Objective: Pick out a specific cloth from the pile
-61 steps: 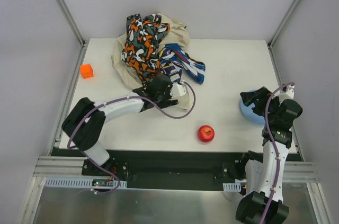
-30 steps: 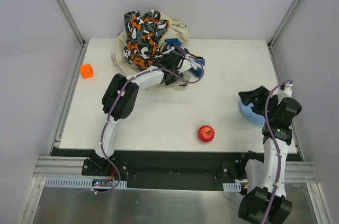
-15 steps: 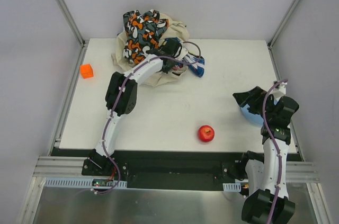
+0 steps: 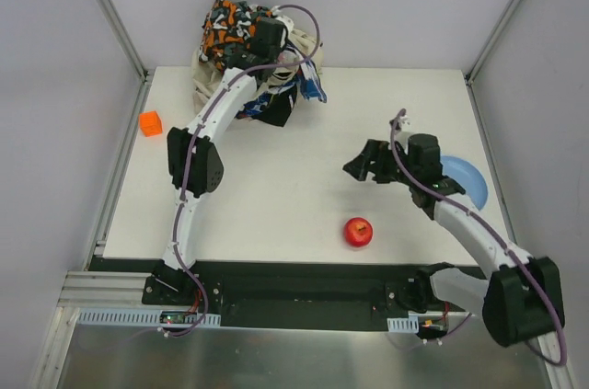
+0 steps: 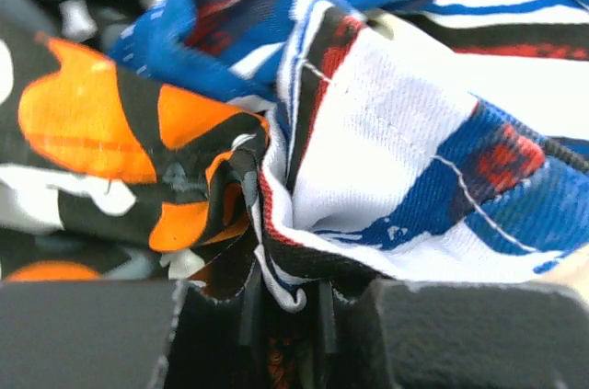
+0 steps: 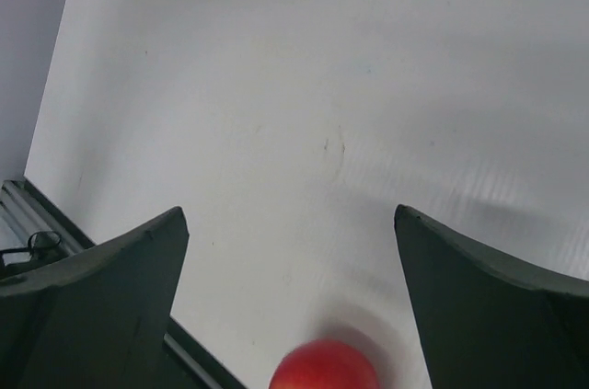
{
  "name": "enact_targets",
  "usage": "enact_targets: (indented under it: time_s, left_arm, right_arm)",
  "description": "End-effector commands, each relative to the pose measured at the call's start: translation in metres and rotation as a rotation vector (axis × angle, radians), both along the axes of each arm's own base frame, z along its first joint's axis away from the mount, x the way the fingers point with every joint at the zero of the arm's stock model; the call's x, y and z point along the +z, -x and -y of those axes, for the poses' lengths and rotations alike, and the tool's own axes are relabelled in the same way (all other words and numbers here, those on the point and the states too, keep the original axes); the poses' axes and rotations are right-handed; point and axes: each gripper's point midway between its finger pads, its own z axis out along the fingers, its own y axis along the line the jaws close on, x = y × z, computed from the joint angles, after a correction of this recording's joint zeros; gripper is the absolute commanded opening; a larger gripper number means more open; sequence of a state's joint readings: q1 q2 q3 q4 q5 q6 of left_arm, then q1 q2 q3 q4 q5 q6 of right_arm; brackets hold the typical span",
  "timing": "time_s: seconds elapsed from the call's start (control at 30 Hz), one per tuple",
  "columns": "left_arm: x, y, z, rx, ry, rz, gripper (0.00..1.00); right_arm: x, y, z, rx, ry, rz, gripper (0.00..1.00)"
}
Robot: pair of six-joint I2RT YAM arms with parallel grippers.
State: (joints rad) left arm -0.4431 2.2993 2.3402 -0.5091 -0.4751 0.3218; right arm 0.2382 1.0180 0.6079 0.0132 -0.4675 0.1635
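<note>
My left gripper (image 4: 269, 37) is raised over the pile (image 4: 213, 76) at the table's back edge. In the left wrist view its jaws (image 5: 285, 302) are shut on a fold of the blue-white striped cloth (image 5: 414, 159), and the orange-black-white patterned cloth (image 5: 101, 122) is bunched against that fold on the left. From above, the patterned cloth (image 4: 225, 21) sits bunched up high and the striped cloth (image 4: 310, 85) hangs below the gripper. A dark fold (image 4: 274, 110) shows under it; I cannot tell if it is the black cloth. My right gripper (image 4: 362, 166) hovers open over the table, empty.
A red apple (image 4: 358, 232) lies near the front edge, below my right gripper, and shows between its fingers (image 6: 324, 366). A blue plate (image 4: 467, 177) sits at the right behind the right arm. An orange cube (image 4: 150, 122) rests at the left edge.
My left gripper has shut on the cloths and pulled them up and toward the back wall. My right arm has swung left off the blue plate and out over the table.
</note>
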Motion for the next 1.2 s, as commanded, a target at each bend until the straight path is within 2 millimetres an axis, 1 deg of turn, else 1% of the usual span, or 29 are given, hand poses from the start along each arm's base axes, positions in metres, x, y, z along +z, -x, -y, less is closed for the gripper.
enact_targets:
  time_s: [0.0, 0.03, 0.07, 0.1, 0.17, 0.23, 0.27, 0.33, 0.37, 0.4, 0.43, 0.47, 0.5, 0.57, 0.67, 0.7, 0.77, 0.8, 0.83, 0.9, 0.93, 0.97, 1.0, 1.07, 1.1, 1.13, 1.17]
  left_arm:
    - [0.168, -0.023, -0.082, 0.235, 0.193, 0.482, 0.0]
    - [0.173, -0.024, -0.087, 0.236, 0.211, 0.492, 0.0]
    - [0.175, -0.026, -0.091, 0.237, 0.23, 0.503, 0.0]
    - [0.179, -0.028, -0.097, 0.238, 0.239, 0.513, 0.0]
    - [0.177, -0.034, -0.104, 0.24, 0.247, 0.517, 0.0]
    - [0.172, -0.039, -0.112, 0.247, 0.263, 0.512, 0.0]
    - [0.166, -0.042, -0.117, 0.253, 0.266, 0.504, 0.0]
    - [0.156, -0.046, -0.124, 0.265, 0.282, 0.488, 0.0]
    - [0.151, -0.047, -0.127, 0.27, 0.288, 0.477, 0.0]
    - [0.145, -0.048, -0.128, 0.271, 0.299, 0.467, 0.0]
    - [0.142, -0.049, -0.129, 0.271, 0.308, 0.461, 0.0]
    - [0.138, -0.05, -0.13, 0.27, 0.313, 0.452, 0.0]
    - [0.134, -0.051, -0.129, 0.268, 0.316, 0.443, 0.0]
    - [0.129, -0.052, -0.128, 0.266, 0.326, 0.434, 0.0]
    - [0.123, -0.053, -0.126, 0.261, 0.337, 0.417, 0.0]
    - [0.121, -0.053, -0.125, 0.26, 0.336, 0.414, 0.0]
    - [0.12, -0.053, -0.124, 0.261, 0.346, 0.41, 0.0]
    - [0.117, -0.054, -0.124, 0.258, 0.347, 0.404, 0.0]
    - [0.117, -0.053, -0.124, 0.258, 0.347, 0.404, 0.0]
    - [0.115, -0.053, -0.124, 0.259, 0.347, 0.399, 0.0]
    - [0.114, -0.053, -0.123, 0.261, 0.349, 0.398, 0.0]
    - [0.113, -0.053, -0.123, 0.261, 0.348, 0.394, 0.0]
    - [0.113, -0.053, -0.123, 0.26, 0.348, 0.394, 0.0]
    - [0.11, -0.053, -0.123, 0.261, 0.351, 0.387, 0.0]
    - [0.108, -0.052, -0.124, 0.262, 0.351, 0.382, 0.0]
    - [0.109, -0.052, -0.124, 0.263, 0.353, 0.384, 0.0]
    - [0.106, -0.052, -0.124, 0.266, 0.349, 0.378, 0.0]
  right_arm:
    - [0.028, -0.066, -0.036, -0.084, 0.046, 0.164, 0.96]
    - [0.028, -0.076, -0.051, -0.085, 0.04, 0.164, 0.96]
    - [0.022, -0.089, -0.066, -0.085, 0.027, 0.156, 0.96]
    - [0.023, -0.099, -0.086, -0.064, -0.002, 0.155, 0.96]
    - [0.015, -0.116, -0.125, -0.023, -0.057, 0.108, 0.96]
    - [0.001, -0.134, -0.16, -0.008, -0.094, 0.077, 0.96]
    - [-0.001, -0.144, -0.176, -0.021, -0.112, 0.08, 0.96]
    - [-0.018, -0.163, -0.201, -0.066, -0.138, 0.053, 0.97]
    - [-0.019, -0.17, -0.213, -0.08, -0.158, 0.053, 0.99]
    - [-0.027, -0.178, -0.222, -0.108, -0.169, 0.042, 0.99]
    - [-0.03, -0.186, -0.229, -0.134, -0.179, 0.049, 0.99]
    - [-0.035, -0.193, -0.24, -0.137, -0.188, 0.049, 0.97]
    - [-0.042, -0.205, -0.239, -0.192, -0.181, 0.055, 0.95]
    - [-0.048, -0.218, -0.247, -0.232, -0.194, 0.062, 0.9]
    - [-0.061, -0.23, -0.259, -0.257, -0.219, 0.043, 0.84]
    - [-0.064, -0.232, -0.264, -0.261, -0.223, 0.032, 0.83]
    - [-0.076, -0.237, -0.273, -0.272, -0.236, 0.0, 0.81]
    - [-0.076, -0.238, -0.28, -0.269, -0.252, -0.004, 0.78]
    - [-0.082, -0.24, -0.284, -0.272, -0.258, -0.013, 0.76]
    - [-0.083, -0.246, -0.292, -0.287, -0.269, -0.013, 0.72]
    - [-0.089, -0.25, -0.295, -0.299, -0.261, -0.022, 0.69]
    - [-0.087, -0.254, -0.299, -0.303, -0.268, -0.024, 0.66]
    - [-0.091, -0.257, -0.302, -0.309, -0.277, -0.035, 0.61]
    - [-0.091, -0.26, -0.309, -0.309, -0.302, -0.037, 0.47]
    - [-0.09, -0.261, -0.311, -0.305, -0.31, -0.036, 0.33]
    - [-0.087, -0.26, -0.313, -0.293, -0.318, -0.035, 0.16]
    - [-0.083, -0.255, -0.317, -0.27, -0.324, -0.033, 0.01]
